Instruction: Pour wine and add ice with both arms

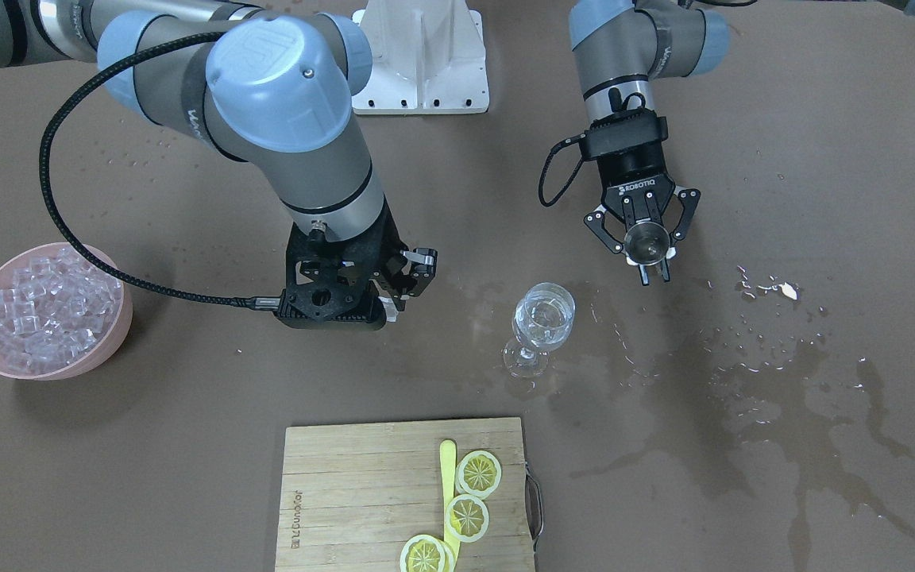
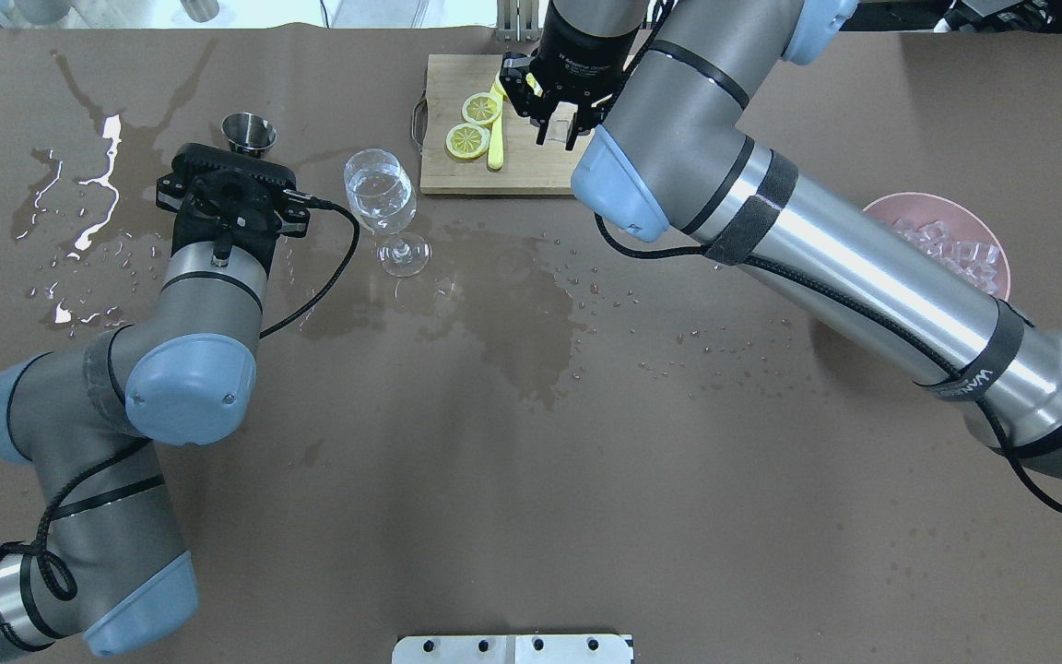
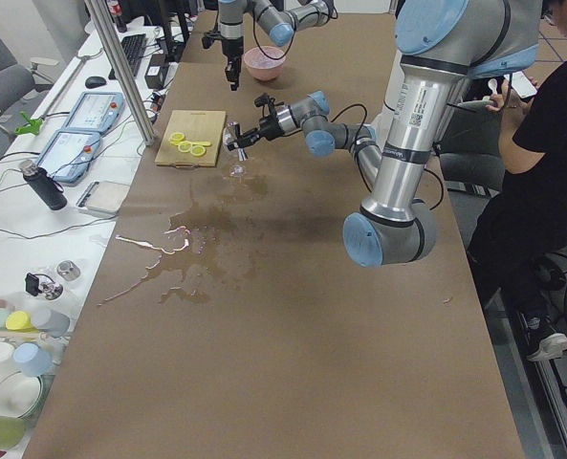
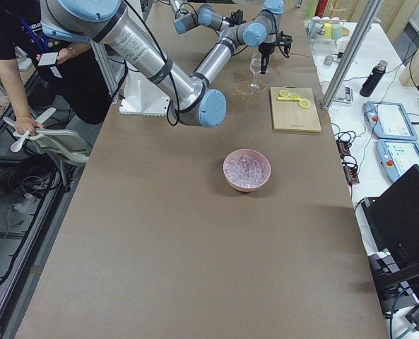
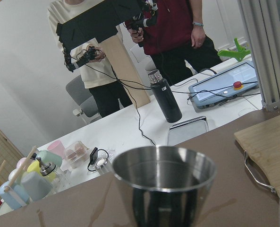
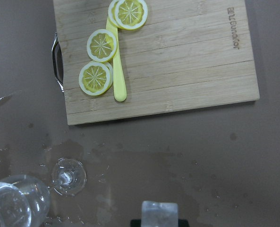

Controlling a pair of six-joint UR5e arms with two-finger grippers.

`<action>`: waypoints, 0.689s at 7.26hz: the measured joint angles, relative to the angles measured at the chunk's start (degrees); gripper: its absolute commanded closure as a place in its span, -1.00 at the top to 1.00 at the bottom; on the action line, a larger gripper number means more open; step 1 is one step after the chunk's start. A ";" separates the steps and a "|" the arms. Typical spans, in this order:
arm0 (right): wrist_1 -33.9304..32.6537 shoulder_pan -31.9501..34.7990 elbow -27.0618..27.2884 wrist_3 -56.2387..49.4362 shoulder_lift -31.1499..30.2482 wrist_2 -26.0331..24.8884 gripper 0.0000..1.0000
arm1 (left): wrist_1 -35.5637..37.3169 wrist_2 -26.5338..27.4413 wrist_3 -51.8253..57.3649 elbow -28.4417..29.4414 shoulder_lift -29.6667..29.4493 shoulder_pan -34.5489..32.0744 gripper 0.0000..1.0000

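The wine glass (image 1: 541, 322) stands upright mid-table with a little clear wine in its bowl; it also shows in the overhead view (image 2: 382, 194) and at the lower left of the right wrist view (image 6: 17, 201). My left gripper (image 1: 650, 253) is shut on a steel jigger (image 2: 248, 135), held upright beside the glass; the jigger fills the lower middle of the left wrist view (image 5: 163, 184). My right gripper (image 2: 557, 122) is shut on one ice cube (image 6: 159, 213), above the wet table between the glass and the pink bowl. The pink bowl (image 1: 108, 338) holds many ice cubes (image 1: 44, 306).
A bamboo cutting board (image 1: 362, 492) carries lemon slices (image 1: 479, 473) and a yellow stick. Spilled liquid (image 1: 783, 397) spreads over the table on my left side. A white stand (image 1: 422, 56) sits by the robot base. People stand beyond the table in the left wrist view.
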 measured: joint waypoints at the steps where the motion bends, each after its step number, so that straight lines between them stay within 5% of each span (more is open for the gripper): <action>1: 0.03 -0.17 -0.03 0.51 0.45 0.01 -1.00 | 0.93 -0.06 0.47 0.01 -0.05 0.04 -0.72; 5: 0.12 2.01 -0.05 -3.36 -1.39 0.20 -1.00 | 7.34 -0.02 2.06 0.36 -2.34 0.40 -0.72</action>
